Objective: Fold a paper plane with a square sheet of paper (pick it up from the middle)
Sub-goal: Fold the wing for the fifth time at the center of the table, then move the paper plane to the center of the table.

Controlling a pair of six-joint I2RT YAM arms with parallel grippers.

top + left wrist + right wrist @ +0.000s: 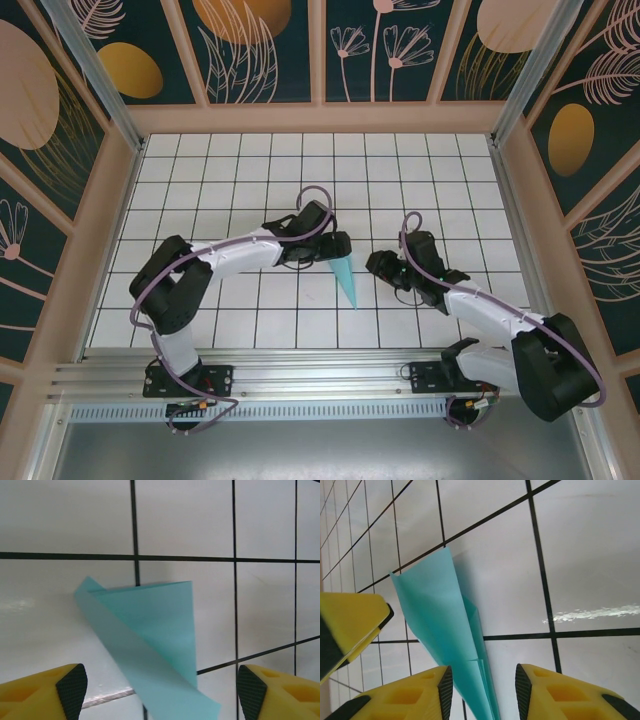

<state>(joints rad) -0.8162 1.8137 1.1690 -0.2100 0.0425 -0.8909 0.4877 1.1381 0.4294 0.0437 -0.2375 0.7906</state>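
**Top external: paper plane on bench, both end effectors open**

Paper plane [346, 281] lies on the white grid bench [250, 170] btw the arms, nose toward the bases. Left end effector [333, 250]: jaws wide, gripping nothing. Right end effector [383, 267]: jaws apart, no grip. Fold looks done, imo; next, grip the paper with the left w/o snagging a wing. No brand, label or writing legible.

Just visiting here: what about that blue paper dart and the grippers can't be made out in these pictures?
- Top view: the paper plane has its wide end hidden under the left gripper; creases too small to read.
- Left wrist view: the bottom edge cuts off the plane's lower part between the open fingers.
- Right wrist view: the bottom edge cuts the plane off inside the right gripper; whether it touches a pad is unclear.
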